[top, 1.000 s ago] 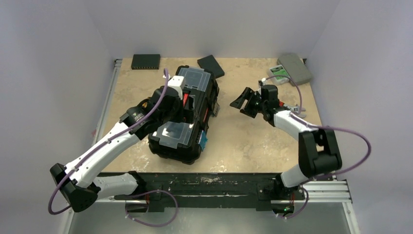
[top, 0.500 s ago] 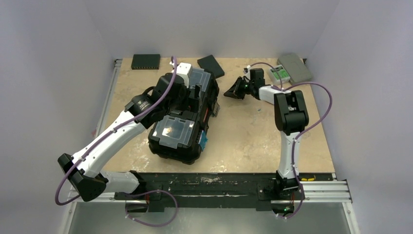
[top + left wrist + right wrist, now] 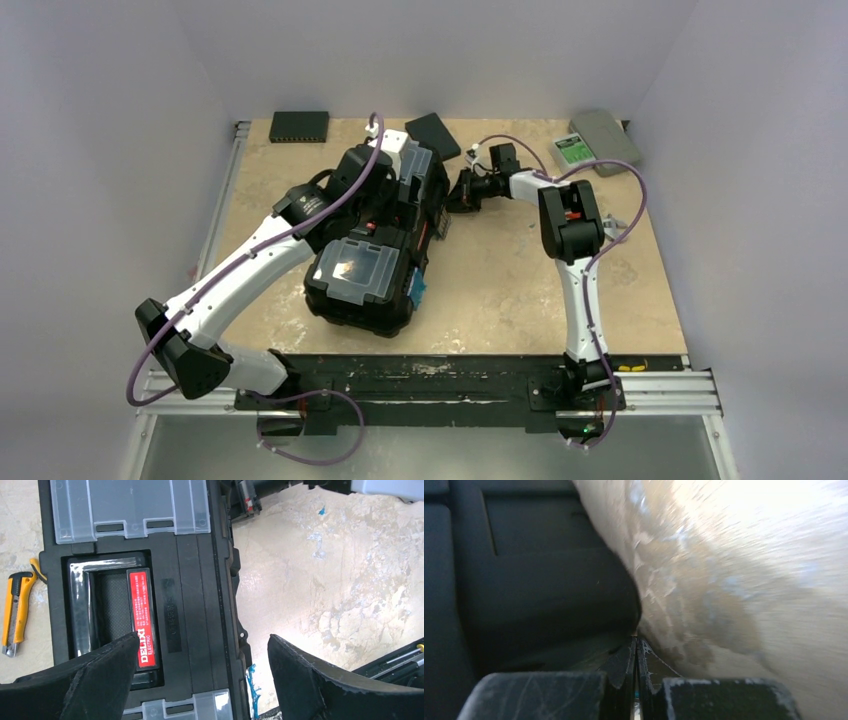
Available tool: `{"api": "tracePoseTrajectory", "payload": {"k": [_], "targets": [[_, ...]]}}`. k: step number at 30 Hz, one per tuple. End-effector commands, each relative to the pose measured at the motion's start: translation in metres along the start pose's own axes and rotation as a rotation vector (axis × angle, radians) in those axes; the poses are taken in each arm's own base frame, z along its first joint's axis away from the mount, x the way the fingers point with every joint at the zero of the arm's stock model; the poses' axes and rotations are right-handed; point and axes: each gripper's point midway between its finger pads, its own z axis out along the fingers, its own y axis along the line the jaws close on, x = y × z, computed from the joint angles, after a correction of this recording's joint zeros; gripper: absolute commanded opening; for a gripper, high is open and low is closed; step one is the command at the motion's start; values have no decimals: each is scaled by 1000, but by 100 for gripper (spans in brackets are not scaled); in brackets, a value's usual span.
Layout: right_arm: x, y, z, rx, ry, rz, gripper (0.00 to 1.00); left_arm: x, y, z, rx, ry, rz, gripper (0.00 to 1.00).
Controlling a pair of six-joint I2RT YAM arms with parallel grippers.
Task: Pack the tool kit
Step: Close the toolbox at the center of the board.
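The tool kit's black toolbox (image 3: 375,255) lies closed mid-table, with two clear-lidded compartments (image 3: 125,505) and a red label (image 3: 141,617) on its handle. My left gripper (image 3: 203,637) hangs open above the lid, one finger over the handle, the other past the box's right edge; from above the left gripper (image 3: 400,200) covers the handle area. A yellow utility knife (image 3: 15,612) lies on the table left of the box. My right gripper (image 3: 636,641) is shut and holds nothing, its tips against the toolbox wall (image 3: 524,580) at table level; the right gripper (image 3: 462,192) sits at the box's far right side.
A thin black device (image 3: 433,133) and a black rectangular unit (image 3: 299,125) lie at the back. A flat grey case (image 3: 605,140) and a green-labelled item (image 3: 572,150) sit back right. Tan tabletop (image 3: 520,280) stretches right of the box.
My right gripper swung left from the table's right side to the toolbox's far right side and shut. The left arm shifted farther back along the lid, still open.
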Motion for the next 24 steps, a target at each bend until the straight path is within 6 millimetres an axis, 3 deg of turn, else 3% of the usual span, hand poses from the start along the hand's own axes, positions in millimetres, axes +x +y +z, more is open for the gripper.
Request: {"api": "tracePoseTrajectory", "payload": {"k": [1,5,12,24], "targets": [[36,8,5,-40,117,-45,0,-18,-12,-11,43,-43,19,95],[48,20,-7,-71,122,-93,0,-14,-12,-8,34,-27,32,95],[52,42,-28,-88,87,-132,0,-12,-23,-8,47,-17,64,94],[62,55,-49,-110,57,-145,0,-9,-49,4,59,9,172,91]]}}
